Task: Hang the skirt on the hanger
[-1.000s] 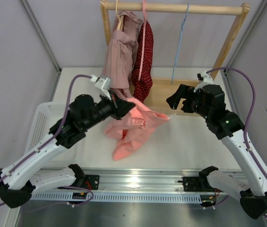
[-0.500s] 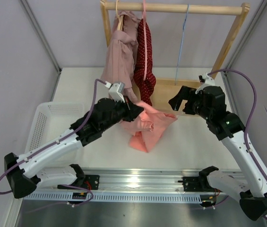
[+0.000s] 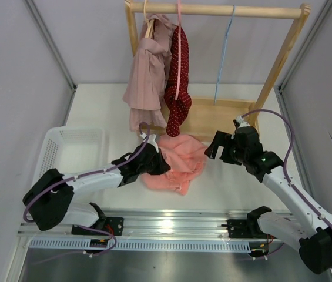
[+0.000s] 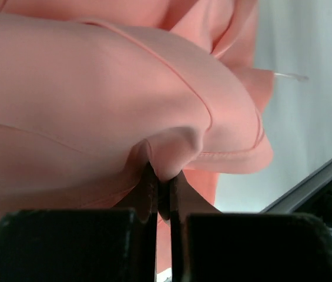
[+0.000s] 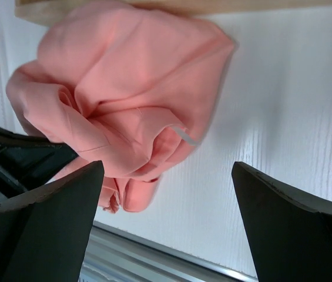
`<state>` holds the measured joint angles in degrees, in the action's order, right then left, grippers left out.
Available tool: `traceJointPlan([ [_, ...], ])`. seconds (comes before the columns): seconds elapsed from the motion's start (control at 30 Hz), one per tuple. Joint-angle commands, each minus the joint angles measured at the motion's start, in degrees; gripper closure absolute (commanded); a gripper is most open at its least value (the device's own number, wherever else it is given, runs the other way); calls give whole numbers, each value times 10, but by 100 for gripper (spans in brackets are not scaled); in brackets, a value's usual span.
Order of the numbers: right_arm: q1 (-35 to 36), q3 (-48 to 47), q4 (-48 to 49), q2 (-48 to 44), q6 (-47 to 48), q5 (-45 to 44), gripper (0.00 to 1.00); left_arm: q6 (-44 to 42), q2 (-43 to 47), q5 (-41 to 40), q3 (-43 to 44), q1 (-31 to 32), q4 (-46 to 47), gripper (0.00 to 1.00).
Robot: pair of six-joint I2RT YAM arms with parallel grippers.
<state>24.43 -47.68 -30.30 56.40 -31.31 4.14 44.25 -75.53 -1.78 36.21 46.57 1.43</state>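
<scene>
The salmon-pink skirt (image 3: pixel 180 161) lies crumpled on the white table in front of the rack base. My left gripper (image 3: pixel 160 165) is shut on a fold of the skirt (image 4: pixel 171 158), low at its left edge. My right gripper (image 3: pixel 214 148) is open and empty, just right of the skirt (image 5: pixel 130 100), its jaws wide apart above the table. The thin light-blue hanger (image 3: pixel 222 56) hangs bare from the wooden rail, right of the other clothes.
A wooden rack (image 3: pixel 289 44) stands at the back with a mauve garment (image 3: pixel 148 76) and a dark red dotted garment (image 3: pixel 180 82) on it. Its flat wooden base (image 3: pixel 213 114) lies behind the skirt. A white basket (image 3: pixel 66 153) sits at the left.
My left arm has dropped and laid the skirt down on the table, nearer the front. My right arm has come down and leftward toward the skirt, still open.
</scene>
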Motion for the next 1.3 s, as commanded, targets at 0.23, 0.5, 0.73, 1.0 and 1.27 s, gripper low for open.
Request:
traceJointPlan([
  [0.23, 15, 17, 53, 12, -14, -26, 2, -49, 44, 64, -17, -28, 31, 65],
  [0.5, -20, -26, 25, 19, 5, -32, 1, -151, 113, 142, 53, -27, -55, 47],
  [0.73, -53, -49, -9, 6, 8, -41, 1, -210, 165, 265, 114, -22, -98, 43],
  [1.0, -97, -49, -23, -31, 0, -41, 1, -267, 112, 180, 385, 112, -97, 38],
  [1.27, -126, -55, -28, -28, 9, -12, 1, -346, -120, -144, 670, 134, -39, 38],
])
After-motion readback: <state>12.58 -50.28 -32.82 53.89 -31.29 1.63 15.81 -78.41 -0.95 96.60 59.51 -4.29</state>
